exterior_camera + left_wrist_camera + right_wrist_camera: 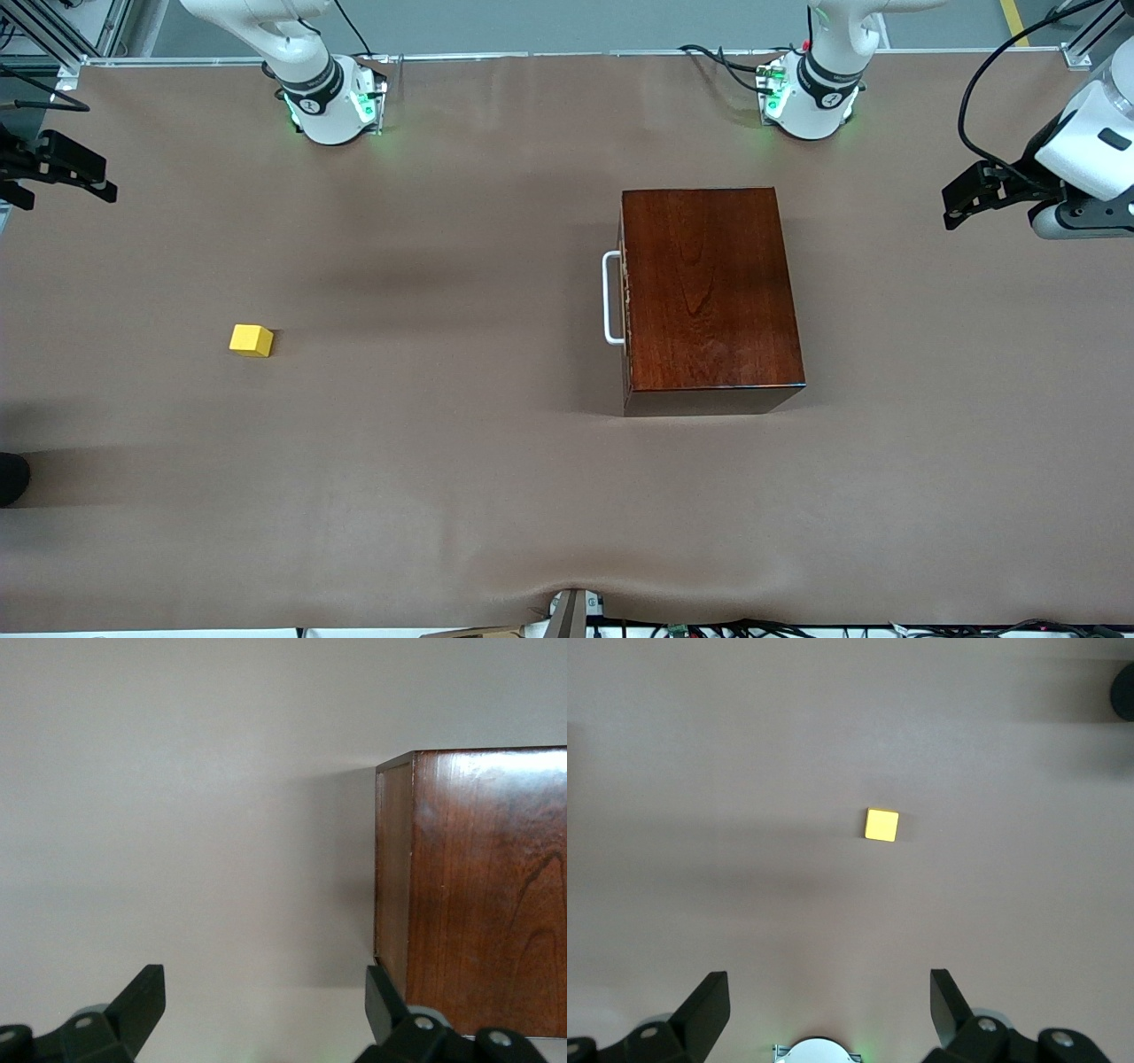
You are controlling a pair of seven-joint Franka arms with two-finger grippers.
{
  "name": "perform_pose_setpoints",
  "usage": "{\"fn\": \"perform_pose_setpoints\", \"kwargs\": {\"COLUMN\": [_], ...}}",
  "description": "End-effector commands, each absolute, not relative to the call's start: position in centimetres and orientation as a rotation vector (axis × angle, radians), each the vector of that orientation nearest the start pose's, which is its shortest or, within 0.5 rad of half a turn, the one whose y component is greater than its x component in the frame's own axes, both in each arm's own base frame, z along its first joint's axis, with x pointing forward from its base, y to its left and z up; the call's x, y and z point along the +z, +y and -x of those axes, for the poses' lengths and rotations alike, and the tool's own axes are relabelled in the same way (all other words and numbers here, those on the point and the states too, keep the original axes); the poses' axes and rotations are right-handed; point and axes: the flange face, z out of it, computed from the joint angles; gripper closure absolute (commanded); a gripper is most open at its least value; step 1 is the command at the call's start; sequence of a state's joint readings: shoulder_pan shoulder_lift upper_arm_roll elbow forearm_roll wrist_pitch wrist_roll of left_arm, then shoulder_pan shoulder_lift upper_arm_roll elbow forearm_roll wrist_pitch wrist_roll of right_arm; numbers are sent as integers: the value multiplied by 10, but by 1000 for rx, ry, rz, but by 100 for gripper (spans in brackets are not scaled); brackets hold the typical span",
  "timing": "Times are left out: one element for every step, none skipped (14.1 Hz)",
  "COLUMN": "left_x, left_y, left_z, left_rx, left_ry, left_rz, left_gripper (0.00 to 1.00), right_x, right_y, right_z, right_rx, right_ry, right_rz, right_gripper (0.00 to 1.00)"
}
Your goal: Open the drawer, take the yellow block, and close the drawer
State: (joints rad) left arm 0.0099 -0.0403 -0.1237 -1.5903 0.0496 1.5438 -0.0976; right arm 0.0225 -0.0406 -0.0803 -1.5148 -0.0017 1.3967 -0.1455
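Note:
The dark reddish-brown wooden box (709, 292) stands on the table toward the left arm's end. Its drawer is closed, and the white bar handle (611, 297) faces the right arm's end. The yellow block (252, 340) lies on the bare table toward the right arm's end, outside the box. My left gripper (952, 206) is open and empty, up in the air at the left arm's end; its wrist view (266, 1001) shows a corner of the box (478, 895). My right gripper (75, 186) is open and empty over the right arm's end; its wrist view (830, 1001) shows the block (881, 825).
The two arm bases (332, 102) (811, 97) stand along the table edge farthest from the front camera. A dark round object (11, 478) sits at the table's edge at the right arm's end, also in the right wrist view (1123, 691). Cables run along the edge nearest the front camera.

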Motion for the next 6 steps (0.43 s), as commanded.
{"fn": "perform_pose_setpoints", "kwargs": {"left_x": [641, 641, 642, 641, 641, 641], "left_y": [-55, -54, -53, -53, -52, -51], "left_z": [-534, -533, -533, -533, -533, -533], "left_rx": [24, 39, 43, 46, 48, 48], "left_ry": [29, 24, 24, 21, 21, 16], "left_rz": [3109, 3108, 3107, 3107, 3107, 3107], "left_gripper": [0, 0, 0, 0, 0, 0], "right_x": [661, 661, 661, 661, 661, 661], "right_y": [-30, -30, -30, -30, -30, -30], "right_z": [-523, -523, -522, -522, -522, -522], "right_rx": [122, 122, 124, 124, 124, 124], "right_ry": [-111, -111, -111, -111, -111, -111], "right_rz": [3113, 3113, 3113, 3113, 3113, 3113], "right_gripper": [0, 0, 0, 0, 0, 0]}}
